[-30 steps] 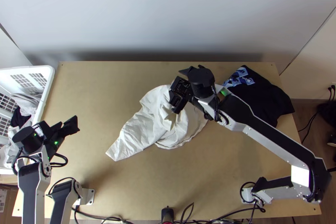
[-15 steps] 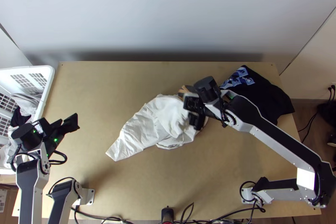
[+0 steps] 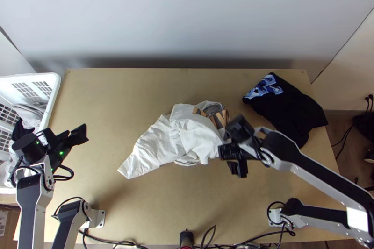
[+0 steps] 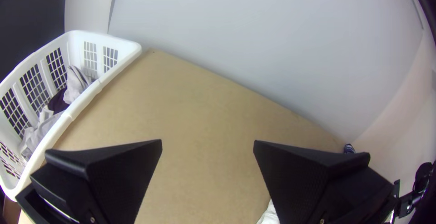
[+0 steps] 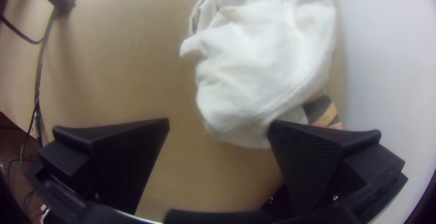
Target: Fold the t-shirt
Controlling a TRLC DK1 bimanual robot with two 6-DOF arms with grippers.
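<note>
All fingers (image 5: 309, 160) are spread. The right gripper (image 5: 219, 121) is by the bunched shirt (image 3: 196, 132), likely for gripping; the left gripper (image 4: 208, 141) hangs well apart, leaving room.

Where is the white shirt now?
In the top view, the white shirt lies bunched near the middle of the table, just left of the right hand.

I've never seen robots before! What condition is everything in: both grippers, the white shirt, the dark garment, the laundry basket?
White shirt: bunched and unfolded on the table, patterned part showing.
Dark garment: lying on the table; whether folded, I cannot tell.
Laundry basket: upright, some clothes inside.
Left gripper: open, empty.
Right gripper: open, empty, beside the shirt.
</note>
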